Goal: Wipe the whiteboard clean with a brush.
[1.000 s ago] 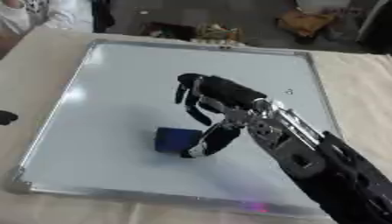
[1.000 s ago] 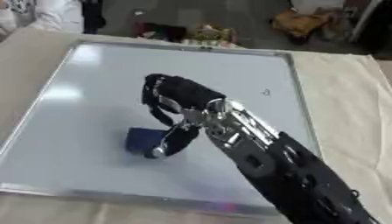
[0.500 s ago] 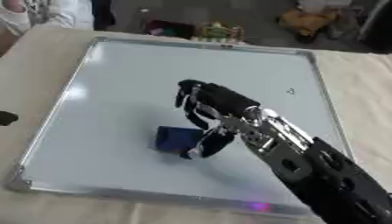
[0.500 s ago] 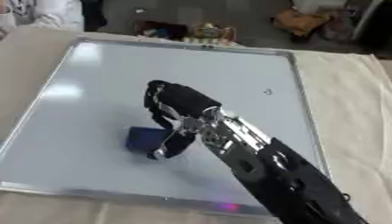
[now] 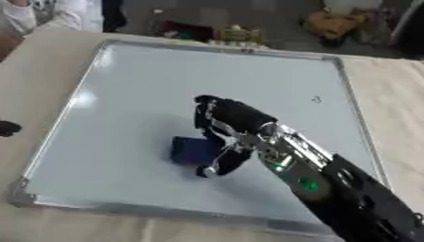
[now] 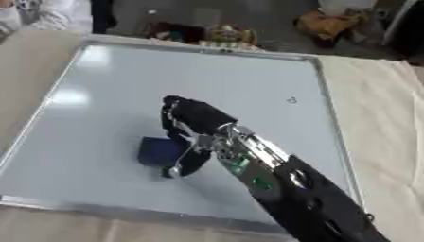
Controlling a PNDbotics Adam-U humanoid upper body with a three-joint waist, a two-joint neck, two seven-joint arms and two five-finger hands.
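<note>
1. Left eye view: a big whiteboard (image 5: 149, 85) lies flat on the tan worktop (image 5: 389, 108). A small blue brush (image 5: 192, 150) sits on the whiteboard, near its middle. The right robot hand (image 5: 228, 127) has its fingers curled round the brush. A tiny dark mark (image 5: 315, 99) shows on the whiteboard, up and right of the brush.

2. Right eye view: the black arm (image 6: 290, 189) comes in over the whiteboard's near right corner. I cannot see the left robot hand.

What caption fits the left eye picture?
Right hand curls around a blue brush on the whiteboard, a small mark unwiped.
</note>
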